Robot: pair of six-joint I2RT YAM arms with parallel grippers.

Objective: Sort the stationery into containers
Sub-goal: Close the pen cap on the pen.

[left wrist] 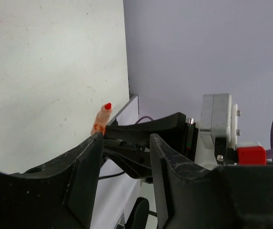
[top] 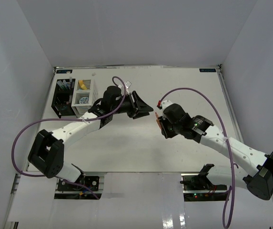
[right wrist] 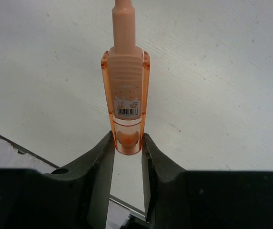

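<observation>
pinching orange marker [right wrist: 125, 90] between right fingers [right wrist: 100, 164]

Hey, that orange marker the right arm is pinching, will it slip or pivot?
The orange marker looks like rigid plastic, so it probably won't bend. The right fingers pinch only its end, so it may pivot. Its glossy shell could slip.

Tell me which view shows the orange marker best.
The right wrist view: the orange marker fills the centre, its label visible, its end clamped in the right gripper. The top view shows an orange speck; the left wrist view, just its tip.
</observation>
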